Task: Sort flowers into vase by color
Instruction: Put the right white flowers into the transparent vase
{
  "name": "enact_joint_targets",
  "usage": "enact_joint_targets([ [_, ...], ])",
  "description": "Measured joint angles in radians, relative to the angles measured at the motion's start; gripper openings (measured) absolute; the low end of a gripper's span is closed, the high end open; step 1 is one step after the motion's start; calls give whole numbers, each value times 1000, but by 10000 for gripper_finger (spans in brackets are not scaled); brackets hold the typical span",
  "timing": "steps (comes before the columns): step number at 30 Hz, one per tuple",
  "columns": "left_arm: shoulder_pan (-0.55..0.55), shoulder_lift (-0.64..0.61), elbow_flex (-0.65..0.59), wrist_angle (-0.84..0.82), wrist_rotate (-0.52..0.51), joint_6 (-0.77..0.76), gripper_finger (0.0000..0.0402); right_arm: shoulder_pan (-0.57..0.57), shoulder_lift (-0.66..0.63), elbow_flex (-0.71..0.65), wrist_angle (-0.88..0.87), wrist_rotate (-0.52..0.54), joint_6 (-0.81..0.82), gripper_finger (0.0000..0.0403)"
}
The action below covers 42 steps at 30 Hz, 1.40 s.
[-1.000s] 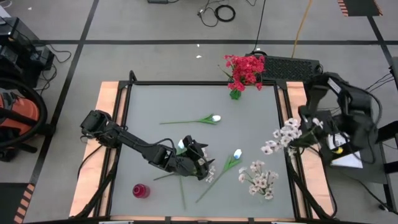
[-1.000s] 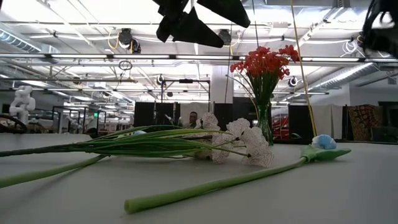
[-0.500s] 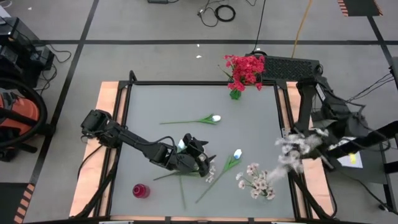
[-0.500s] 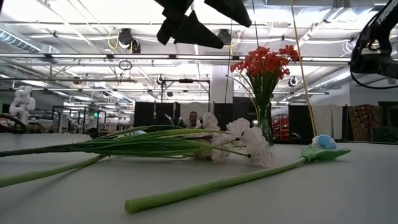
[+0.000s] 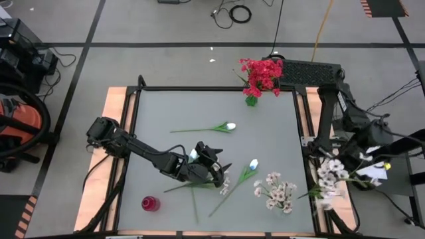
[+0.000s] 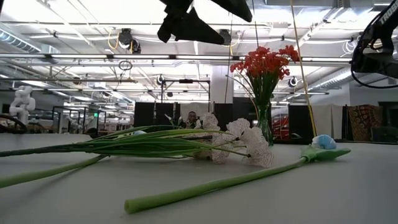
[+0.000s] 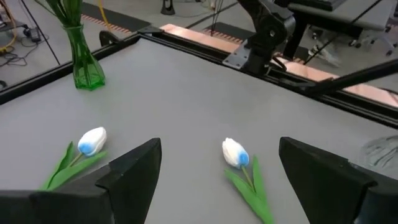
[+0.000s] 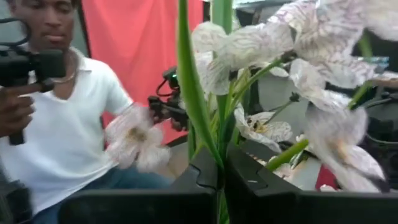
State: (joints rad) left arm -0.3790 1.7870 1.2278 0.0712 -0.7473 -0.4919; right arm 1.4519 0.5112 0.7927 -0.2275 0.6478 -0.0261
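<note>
My right gripper is shut on a pale pink-white spray, carried beyond the table's right edge. My left gripper is open and hovers above the table's middle near part, over a white tulip bud that lies flat; it also shows high up in the low view. A second tulip and another pale spray lie on their sides on the table. Red blossoms stand in a green glass vase at the far edge. My right gripper pinches the spray's green stems between its two fingers, together with a long leaf. The blossoms spread out past the fingertips. The spray is lifted clear of the table.
A small red vase stands near the table's near left corner. Long green stems lie across the near part of the table. A person in a white shirt with a camera stands beyond the right gripper. Copper-coloured strips border the table's sides.
My right gripper has swung the spray from over the table's right edge out to the right and toward the near side, still shut on it. The blossoms trailed and turned with the swing. The left gripper has stayed open in about the same place.
</note>
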Motion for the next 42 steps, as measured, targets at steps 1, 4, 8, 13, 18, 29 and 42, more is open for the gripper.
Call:
enact_joint_targets([
  [1,0,0,0,6,-2,0,328,-10,1,-23,48,0,-11,2],
  [4,1,0,0,23,-11,0,328,-35,1,-80,151,-45,-19,2],
  [8,1,0,0,28,-14,0,328,-59,12,-131,234,-70,-1,2],
  [13,0,0,0,28,-14,-1,328,-76,39,-182,298,-71,21,2],
  [18,0,0,0,26,-14,0,328,-101,61,-217,337,-69,14,2],
  [29,0,0,0,26,-14,0,328,-143,134,-225,312,-69,62,2],
  [42,-1,0,0,26,-14,0,328,-162,211,-225,183,12,231,59],
])
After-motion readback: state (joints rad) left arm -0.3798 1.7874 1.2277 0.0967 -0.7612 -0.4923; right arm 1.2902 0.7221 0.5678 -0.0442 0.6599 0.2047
